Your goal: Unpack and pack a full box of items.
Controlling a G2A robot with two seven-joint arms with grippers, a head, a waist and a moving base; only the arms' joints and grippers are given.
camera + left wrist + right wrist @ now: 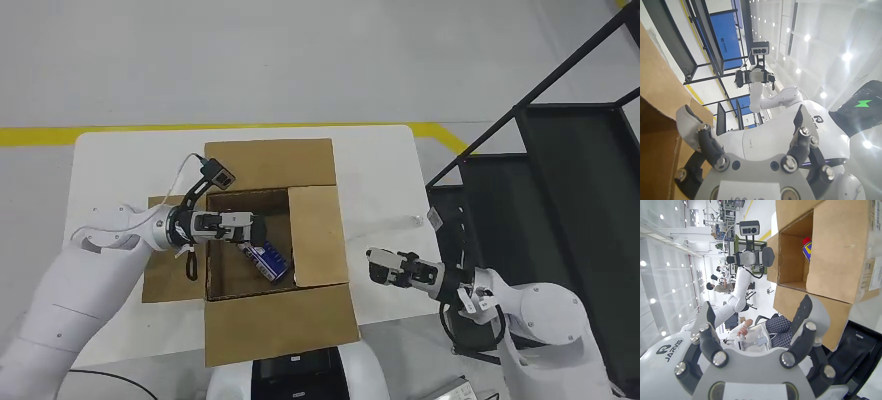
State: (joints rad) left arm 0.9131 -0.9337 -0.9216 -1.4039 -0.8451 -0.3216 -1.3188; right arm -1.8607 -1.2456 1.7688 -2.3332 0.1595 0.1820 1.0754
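We're in a robotics lab or test hall here, pretty industrial, definitely not anybody's home. Past the left gripper (743,117) we see black steel racks (691,62) with blue panels (725,43), a yellow line (693,94) marked on the pale floor, and a high white ceiling dotted with round lights (807,37). Beyond the right gripper (757,306) we've got workbenches (721,228) crowded with gear, plus rolling office chairs (751,296).

Box (268,163): plain brown cardboard. Can (807,249): blue body, yellow marking, red cap. Bench (382,165): white. Floor stripe (100,132): yellow. Right tool (757,303): grey and black. Left tool (743,113): likewise.
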